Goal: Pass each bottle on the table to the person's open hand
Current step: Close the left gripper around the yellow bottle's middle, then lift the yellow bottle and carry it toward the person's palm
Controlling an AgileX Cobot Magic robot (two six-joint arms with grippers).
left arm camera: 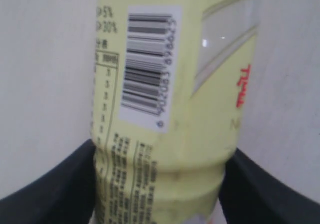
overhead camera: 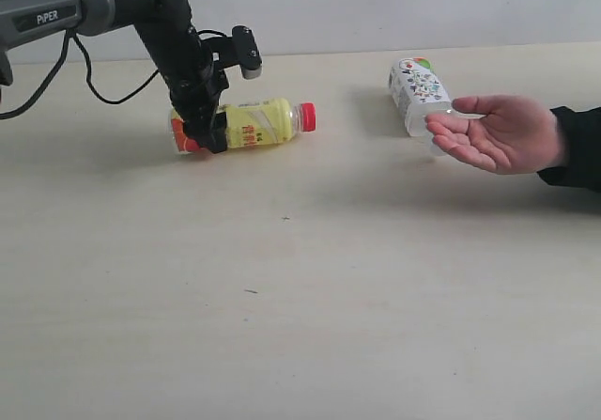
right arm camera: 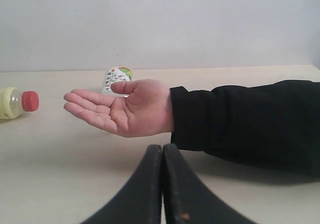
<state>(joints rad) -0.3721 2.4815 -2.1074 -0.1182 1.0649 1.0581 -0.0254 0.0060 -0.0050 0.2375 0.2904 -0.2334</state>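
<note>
Table [overhead camera: 282, 326], far left: left arm [overhead camera: 164, 35] angles down, left gripper [overhead camera: 205, 131] clamped on yellow bottle [overhead camera: 258, 121], which is lying on its side. Right: person's hand [overhead camera: 502, 133] open, palm up; whitish bottle [overhead camera: 420, 91] on its side just beyond. Right gripper [right arm camera: 162, 184] closed, empty.
</note>
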